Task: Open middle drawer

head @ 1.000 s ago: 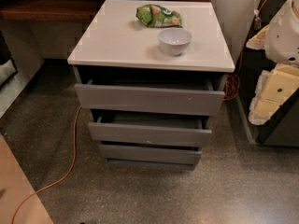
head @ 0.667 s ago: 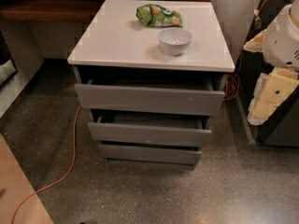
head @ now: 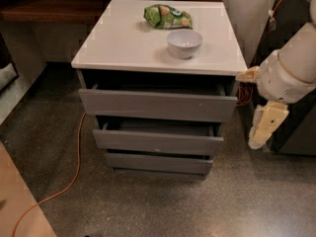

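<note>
The middle drawer (head: pixel 158 141) is a flat grey front with a tiny pale speck near its lower edge. It stands pulled out a little, and a dark gap with a strip of its grey tray shows behind its top edge. My gripper (head: pixel 264 127) is a cream-coloured piece hanging down from the white arm (head: pixel 291 70) to the right of the cabinet, level with the upper two drawers. It is apart from the drawer fronts and holds nothing that I can see.
The taller top drawer (head: pixel 158 105) also stands pulled out; the smallest drawer (head: pixel 158 162) sits below. A white bowl (head: pixel 184 42) and a green snack bag (head: pixel 167 16) lie on the white cabinet top (head: pixel 118 43). An orange cable (head: pixel 74 172) runs across the floor at the left. Dark furniture (head: pixel 296 127) stands at the right.
The arm and gripper have moved down and slightly left, closer to the cabinet's right side. The drawers, bowl and bag have not moved.
</note>
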You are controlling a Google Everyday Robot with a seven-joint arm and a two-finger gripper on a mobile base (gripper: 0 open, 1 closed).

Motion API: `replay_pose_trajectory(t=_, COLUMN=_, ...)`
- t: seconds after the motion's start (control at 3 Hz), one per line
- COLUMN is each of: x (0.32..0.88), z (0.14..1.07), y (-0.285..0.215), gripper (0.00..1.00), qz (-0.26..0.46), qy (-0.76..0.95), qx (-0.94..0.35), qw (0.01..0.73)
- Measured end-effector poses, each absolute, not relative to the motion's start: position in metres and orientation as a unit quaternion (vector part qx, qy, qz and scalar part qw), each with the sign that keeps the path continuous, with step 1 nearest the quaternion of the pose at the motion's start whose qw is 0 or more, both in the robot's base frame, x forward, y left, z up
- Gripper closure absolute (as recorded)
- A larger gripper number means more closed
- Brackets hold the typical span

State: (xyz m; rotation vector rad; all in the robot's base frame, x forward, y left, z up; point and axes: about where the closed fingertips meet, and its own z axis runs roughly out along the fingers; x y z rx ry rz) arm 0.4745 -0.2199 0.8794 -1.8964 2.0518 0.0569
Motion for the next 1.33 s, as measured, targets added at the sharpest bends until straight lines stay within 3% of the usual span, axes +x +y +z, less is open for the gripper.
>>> replay_pose_trajectory(t=0.67, x=0.492, z=0.800, y=-0.202, gripper=0.00, qz=0.058, qy=0.685, qx=-0.694, qw=0.214)
replay_pose_trajectory(t=1.0, x=0.519, z=0.730, y=-0.186, gripper=0.00, qz=0.030, qy=0.670, qx=-0.701, qw=0.241)
replay_pose_trajectory(t=1.33, x=0.522, z=0.728, y=-0.185, gripper=0.00, qz=0.026, qy=0.670, qx=-0.701, qw=0.244)
